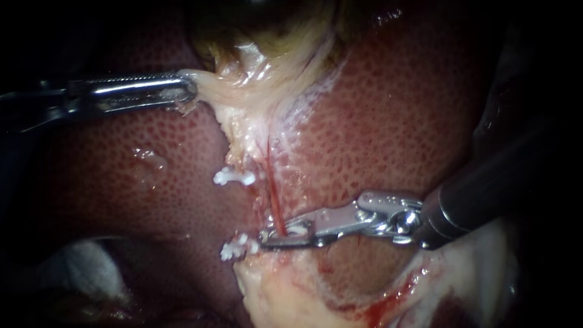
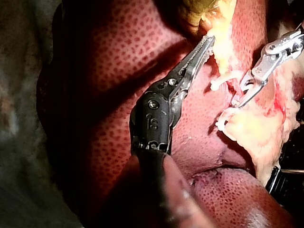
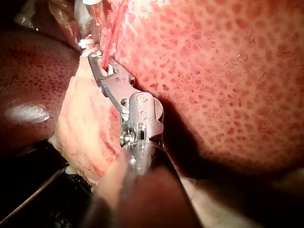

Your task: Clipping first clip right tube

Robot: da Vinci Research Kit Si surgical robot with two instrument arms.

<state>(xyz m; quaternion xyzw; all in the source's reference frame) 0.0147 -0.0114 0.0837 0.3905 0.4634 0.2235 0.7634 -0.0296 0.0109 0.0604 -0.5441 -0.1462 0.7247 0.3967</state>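
My right instrument (image 1: 284,234) comes in from the right, its jaws set across the thin red right tube (image 1: 274,194) and closed down on a white clip (image 1: 297,230) that sits around it. The right wrist view shows the same jaws (image 3: 97,59) straddling the red tube (image 3: 109,35). To the left of it, two white clips (image 1: 234,177) (image 1: 237,248) sit on the pale left tube. My left instrument (image 1: 185,92) holds a fold of pale gallbladder tissue (image 1: 243,85), stretched up and left; its toothed jaws (image 2: 206,43) are shut on that tissue.
Mottled red liver (image 1: 395,121) surrounds the tubes. Pale fatty tissue with some blood (image 1: 291,294) lies under my right instrument. A white gauze (image 1: 85,267) shows at the lower left.
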